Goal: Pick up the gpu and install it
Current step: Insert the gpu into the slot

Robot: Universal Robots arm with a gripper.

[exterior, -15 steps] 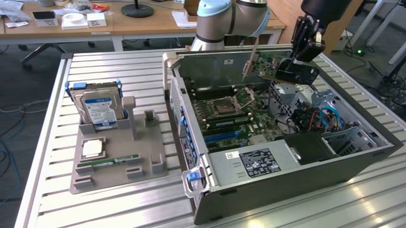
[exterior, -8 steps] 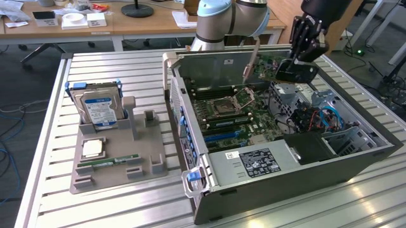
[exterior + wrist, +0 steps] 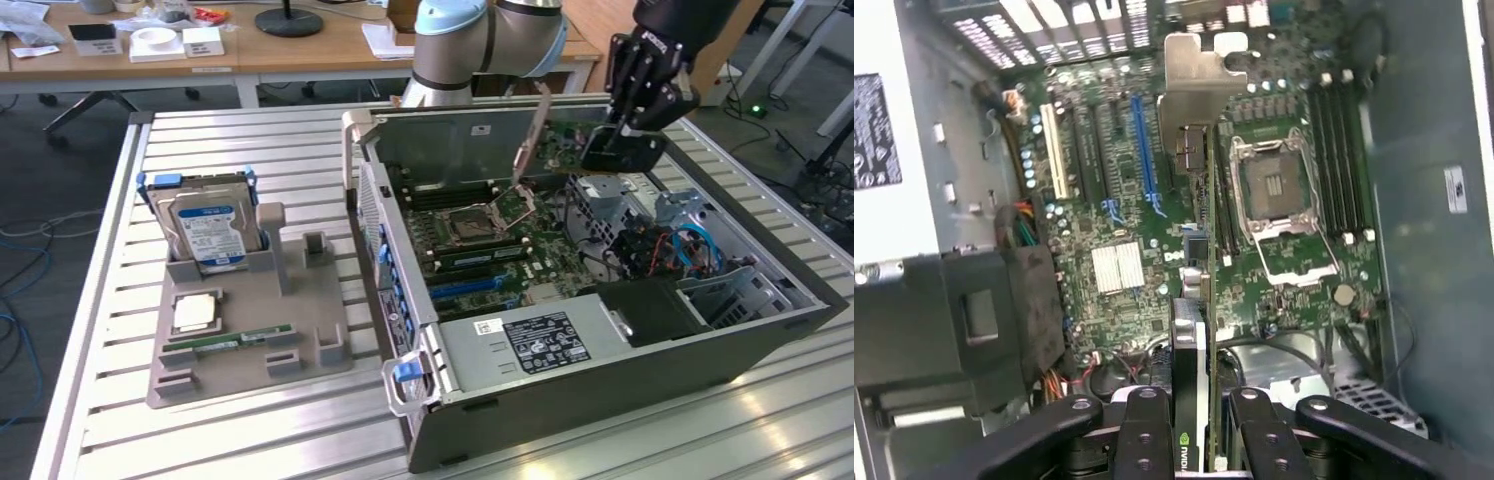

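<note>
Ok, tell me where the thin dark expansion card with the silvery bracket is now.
The gpu hangs edge-on in the gripper above the green motherboard inside the open grey computer case, on the exterior view's right, near the empty processor socket.

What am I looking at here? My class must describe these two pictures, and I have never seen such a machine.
It is a robot arm with a gripper for a hand. One picture comes from a camera off the arm, the other from a camera on its wrist, looking into an open computer case. The gripper is shut on a thin graphics card, held above the circuit board. On the slatted table beside the case, a grey tray holds a hard drive and a green memory stick.
</note>
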